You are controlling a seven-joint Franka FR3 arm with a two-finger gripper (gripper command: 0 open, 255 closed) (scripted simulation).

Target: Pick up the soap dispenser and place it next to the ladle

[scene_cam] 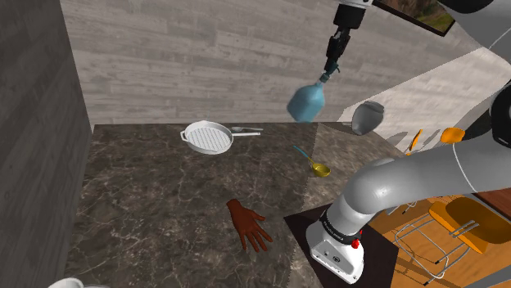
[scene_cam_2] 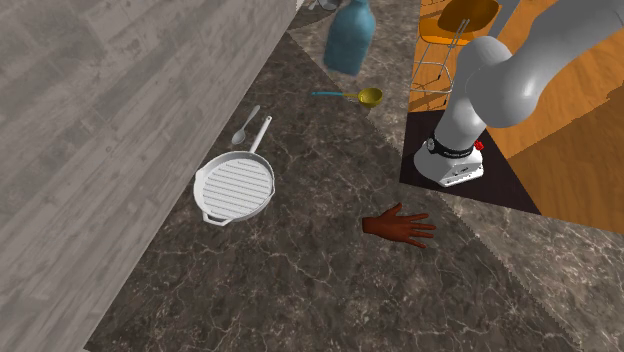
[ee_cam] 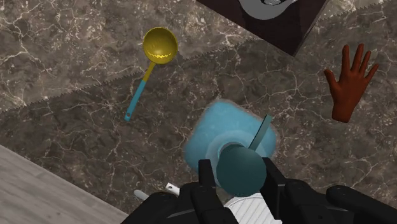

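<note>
The soap dispenser [scene_cam: 306,101] [scene_cam_2: 350,40] [ee_cam: 232,137] is a pale blue bottle with a dark teal pump head. It hangs directly beneath the end effector [scene_cam: 330,72] [ee_cam: 240,175], lifted clear of the surface [scene_cam: 164,204] [scene_cam_2: 330,280] [ee_cam: 76,127]. The end effector is clenched on it: in the wrist view the two black fingers [ee_cam: 205,178] press against either side of the pump head, with the bottle's body beyond their tips.

Below the end effector and off to one side, toward the stand [scene_cam: 336,254] [scene_cam_2: 452,165] [ee_cam: 280,13], the ladle [scene_cam: 315,164] [scene_cam_2: 355,96] [ee_cam: 151,63] lies flat on the dark marbled surface. It has a yellow bowl and a teal handle, and it is apart from the dispenser.

Farther from the end effector, also down on the surface, a brown hand-shaped object [scene_cam: 248,225] [scene_cam_2: 400,226] [ee_cam: 350,86] lies flat, near the stand's dark base. A white ridged pan [scene_cam: 209,137] [scene_cam_2: 236,188] sits well away from the end effector, close to the grey planked wall [scene_cam: 205,57] [scene_cam_2: 90,140], and a spoon [scene_cam: 246,129] [scene_cam_2: 245,127] lies just beside its handle.

A grey pot [scene_cam: 368,117] stands at the surface's far edge, lower than the end effector and to the shoulder view's right of it. Orange chairs [scene_cam: 463,221] [scene_cam_2: 455,20] stand on the wooden floor past the stand
</note>
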